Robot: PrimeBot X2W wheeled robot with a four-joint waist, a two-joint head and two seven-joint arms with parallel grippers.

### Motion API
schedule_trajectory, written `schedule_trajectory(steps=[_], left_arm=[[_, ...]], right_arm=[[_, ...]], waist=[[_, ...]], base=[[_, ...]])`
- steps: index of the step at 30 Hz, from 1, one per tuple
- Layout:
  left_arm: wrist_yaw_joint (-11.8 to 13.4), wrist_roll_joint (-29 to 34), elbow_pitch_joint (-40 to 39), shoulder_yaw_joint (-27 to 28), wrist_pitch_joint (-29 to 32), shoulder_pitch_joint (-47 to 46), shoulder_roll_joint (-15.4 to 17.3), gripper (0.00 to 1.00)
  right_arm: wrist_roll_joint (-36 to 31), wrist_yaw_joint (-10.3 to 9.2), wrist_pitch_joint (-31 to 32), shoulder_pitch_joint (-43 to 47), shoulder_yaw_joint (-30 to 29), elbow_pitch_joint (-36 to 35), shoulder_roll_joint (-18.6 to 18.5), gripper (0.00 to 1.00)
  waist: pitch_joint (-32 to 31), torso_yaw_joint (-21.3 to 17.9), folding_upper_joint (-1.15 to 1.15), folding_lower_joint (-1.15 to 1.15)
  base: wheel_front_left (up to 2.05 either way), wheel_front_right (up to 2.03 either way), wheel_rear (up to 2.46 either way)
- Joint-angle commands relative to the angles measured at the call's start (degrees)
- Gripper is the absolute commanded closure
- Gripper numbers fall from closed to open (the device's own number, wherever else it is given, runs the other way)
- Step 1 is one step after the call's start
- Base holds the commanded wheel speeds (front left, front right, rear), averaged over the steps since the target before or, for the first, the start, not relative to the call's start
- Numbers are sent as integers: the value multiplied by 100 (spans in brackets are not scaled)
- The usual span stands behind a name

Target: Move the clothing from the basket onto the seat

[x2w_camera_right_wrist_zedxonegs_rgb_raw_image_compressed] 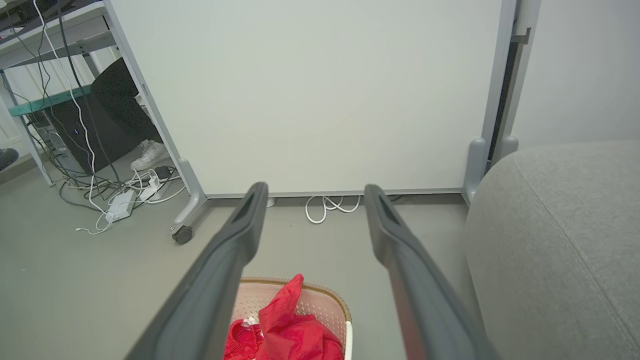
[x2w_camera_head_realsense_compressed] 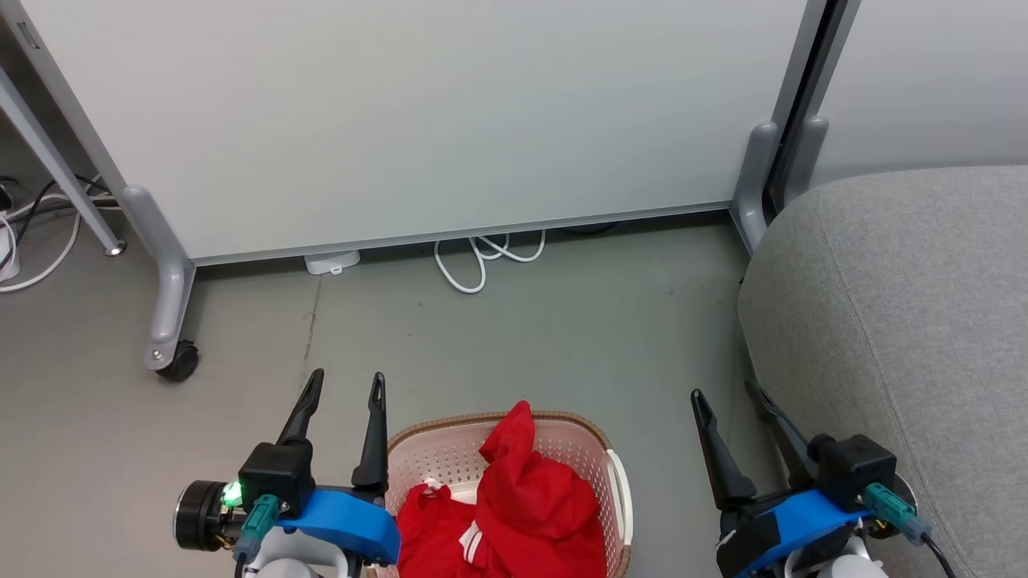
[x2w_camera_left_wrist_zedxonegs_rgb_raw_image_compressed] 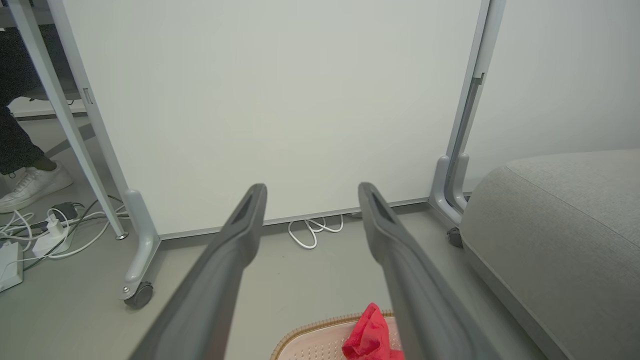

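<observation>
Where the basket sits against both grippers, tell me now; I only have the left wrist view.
Observer: In the head view the basket sits between the left gripper and the right gripper.
Operator: Report the right gripper's state.
Observer: Open and empty, close beside the seat.
Operator: Describe the basket's load.
Observer: Red clothing is heaped inside, with white stripe trim showing near the bottom of the head view.
</observation>
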Motion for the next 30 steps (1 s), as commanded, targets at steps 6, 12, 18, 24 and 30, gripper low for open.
schedule_trajectory(steps=[6,12,18,24,30], left_arm=[[-31,320,82,-44,-102,-93,-17,0],[-55,417,125,-41,-135,-85,-23,0],[-75,378,140,-14,-135,-88,-30,0],[-90,351,179,-4,-135,-112,-33,0],[-211,321,306,-134,-135,-375,-34,0]], right_arm=[[-346,7,-108,-101,55,46,-29,0],[-450,7,-137,-89,75,71,-30,0],[-443,7,-136,-89,70,79,-29,0],[-413,7,-135,-102,73,86,-29,0],[-416,7,-134,-230,97,45,-29,0]], waist=[[12,7,0,0],[16,8,0,0],[27,8,0,0],[37,8,0,0],[193,-66,0,0]], base=[[0,0,0],[0,0,0],[0,0,0],[0,0,0],[0,0,0]])
